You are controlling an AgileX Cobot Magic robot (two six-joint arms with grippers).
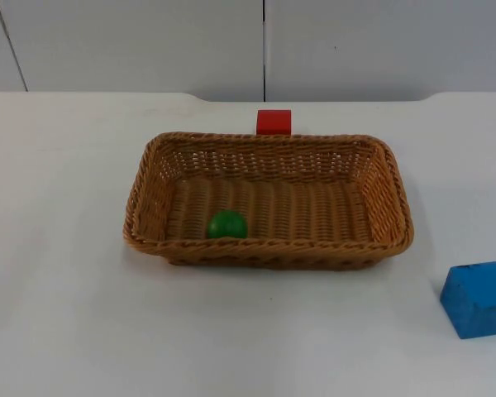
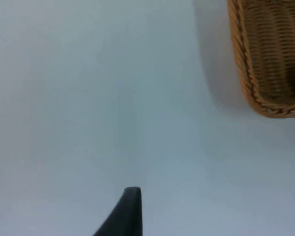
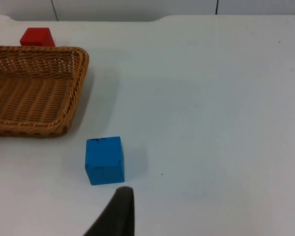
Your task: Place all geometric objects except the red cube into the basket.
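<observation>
one wicker basket [image 1: 393, 194], one green ball [image 1: 226, 224], one blue cube [image 1: 478, 298] and one red cube [image 1: 274, 121] are on my white table [image 1: 66, 314]. the basket is a shallow, rectangular tray of tan woven cane with a braided rim, and it sits at the middle of the table with its long side toward the top camera. the green ball lies inside it, on the woven floor against the near wall, left of centre. the red cube stands on the table just behind the basket's far rim, near the grey partition wall [image 1: 149, 41]. the blue cube is a matte block with slightly worn edges; it rests on the table outside the basket, off its near right corner and apart from it.

my right wrist camera looks onto the blue cube [image 3: 104, 160], with the basket's corner [image 3: 73, 98] beside it and the red cube [image 3: 37, 37] beyond; one black fingertip of my right gripper [image 3: 119, 211] shows below the blue cube in this view, well away from it. my left gripper [image 2: 128, 211] hangs over bare table beside the basket's end [image 2: 250, 88]. with a single fingertip visible on each, i cannot tell whether either gripper is released or clenched.
</observation>
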